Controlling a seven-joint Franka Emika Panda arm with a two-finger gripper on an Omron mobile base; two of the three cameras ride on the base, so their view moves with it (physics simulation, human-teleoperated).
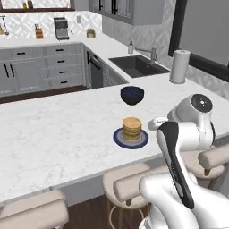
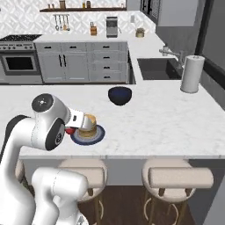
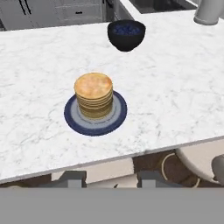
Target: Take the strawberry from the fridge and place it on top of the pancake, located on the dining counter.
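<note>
The pancake [image 1: 132, 127] [image 2: 89, 122] [image 3: 93, 87] is a short golden stack on a dark blue plate [image 3: 72, 117], near the front edge of the white marble dining counter [image 1: 53, 134] [image 2: 167, 118] [image 3: 175, 87]. My gripper [image 2: 71, 128] [image 3: 111, 179] hovers over that front edge, just on the near side of the plate. It looks along the counter at the stack. A small red strawberry [image 2: 69, 130] peeks out at the hand, and the jaws are shut on it. Nothing lies on top of the stack. The fridge is out of view.
A dark blue bowl [image 1: 132, 95] [image 2: 120, 95] [image 3: 126, 35] stands behind the plate. A paper towel roll [image 1: 180, 66] [image 2: 192, 73] and a dark sink [image 1: 138, 65] are farther back. Beige stools [image 2: 176, 178] [image 1: 33, 210] line the counter's near side.
</note>
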